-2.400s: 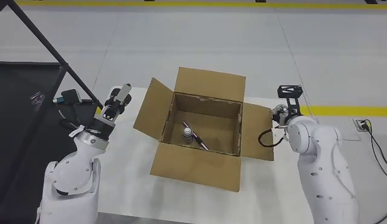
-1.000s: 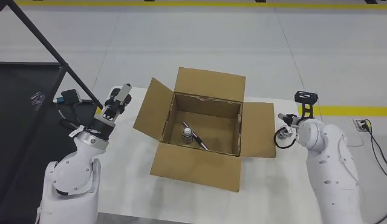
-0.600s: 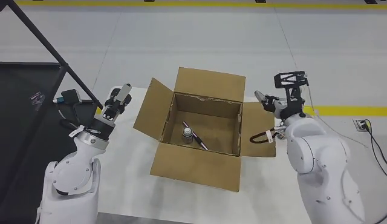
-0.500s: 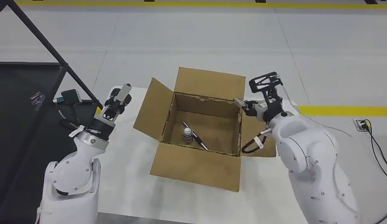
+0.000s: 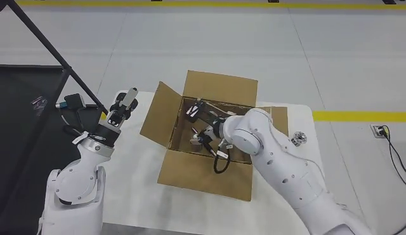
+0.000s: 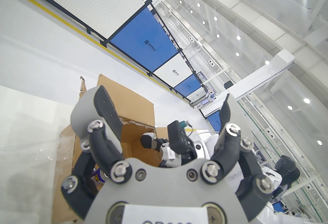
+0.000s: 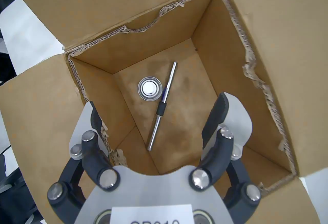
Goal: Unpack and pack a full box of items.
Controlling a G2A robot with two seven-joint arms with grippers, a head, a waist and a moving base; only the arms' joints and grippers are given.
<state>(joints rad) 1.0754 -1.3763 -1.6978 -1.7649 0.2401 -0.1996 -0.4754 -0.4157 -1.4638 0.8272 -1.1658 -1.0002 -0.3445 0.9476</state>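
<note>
An open cardboard box [image 5: 206,171] stands mid-table with its flaps spread. On its floor, in the right wrist view, lie a silver-topped can [image 7: 150,88] and a thin metal rod with a black grip [image 7: 161,107] beside it. My right gripper [image 7: 157,104] hangs open above the box mouth, slanted well to the left and holding nothing; the top view shows it over the box interior [image 5: 202,130]. My left gripper [image 5: 129,97] is at the table's left edge, apart from the box, open and tilted upward [image 6: 164,98].
A small round silver object [image 5: 298,138] lies on the white table right of the box. Clear plastic film [image 6: 25,148] lies on the table near the left arm. A black frame [image 5: 57,57] stands at the left.
My right arm has swung from the table's right side to above the box interior. The small silver object now lies uncovered at the right. The left arm has not moved.
</note>
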